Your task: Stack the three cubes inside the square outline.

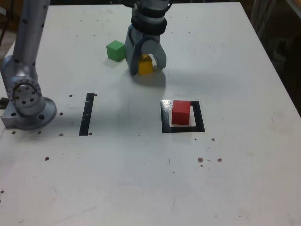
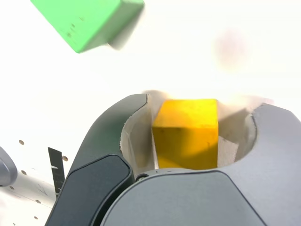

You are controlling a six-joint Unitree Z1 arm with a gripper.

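From the exterior view's left, green [image 1: 115,51] sits apart, yellow [image 1: 145,66], probably light, stiff and best pinched on opposite side faces, stands between the claw's [image 1: 147,69] parted jaws, both views showing a gap, and red [image 1: 180,113], inside the outline [image 1: 200,117], shows only outside the wrist view.

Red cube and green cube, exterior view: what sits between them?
The yellow cube, between the gripper's jaws, sits between the green cube and the red cube; exterior view shows it.

Claw [image 2: 188,134] low, jaws apart
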